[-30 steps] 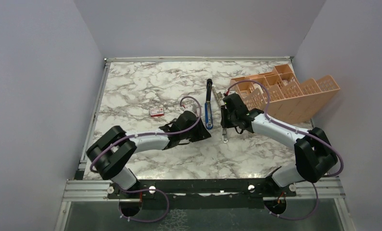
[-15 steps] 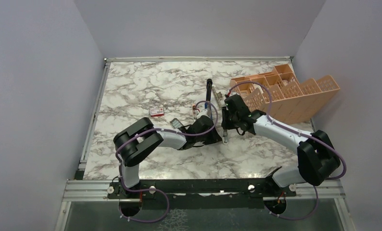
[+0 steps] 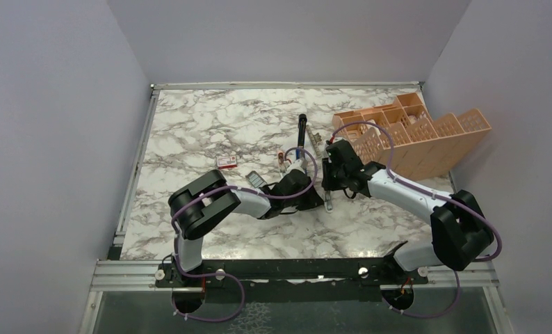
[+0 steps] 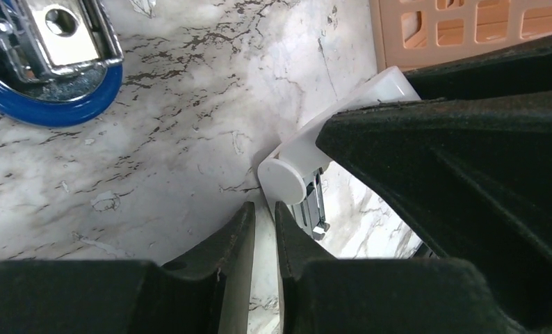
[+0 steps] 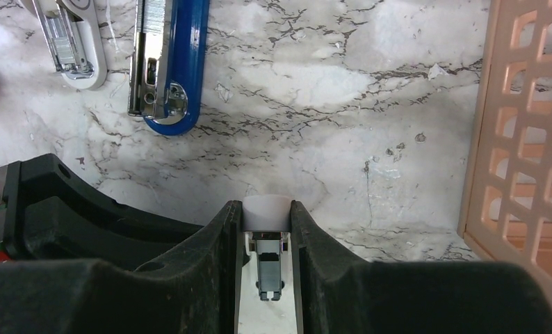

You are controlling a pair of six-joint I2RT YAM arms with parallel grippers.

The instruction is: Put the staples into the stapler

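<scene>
**Left arm.** The left arm rises from its base to a raised elbow. The forearm then lies low across the table toward the right and ends at mid-table. The left gripper [image 4: 263,214] points at the tabletop. Its fingers [image 4: 233,240] are drawn close, with only a narrow slit between them. Whether anything is pinched in that slit cannot be told. The tips sit just beside the rounded end of a white-capped metal bar [image 4: 287,179].

**Right arm.** The right arm reaches in from the right, with its elbow high near the table's right edge and its forearm angled toward the centre. The right gripper [image 5: 266,209] is clamped on the white-capped metal bar, one finger on each side of the cap. The metal channel shows between the fingers. The two grippers meet almost tip to tip, and the right gripper's black body fills the right side of the left wrist view.

**Stapler.** The stapler [image 3: 301,136] lies lengthwise on the marble table [image 3: 210,125]. Its black end is far from the bases and its blue end is near the left wrist, apart from both sets of fingers. A white piece with a metal insert [image 5: 68,38] lies just beside the blue end.

**Surroundings.** A small dark tray [image 3: 254,178] rests beside the left forearm; the staples are too small to make out. The red-and-white box [image 3: 226,161] lies further left. A peach basket [image 3: 426,136] occupies the table's far right, behind the right arm.
</scene>
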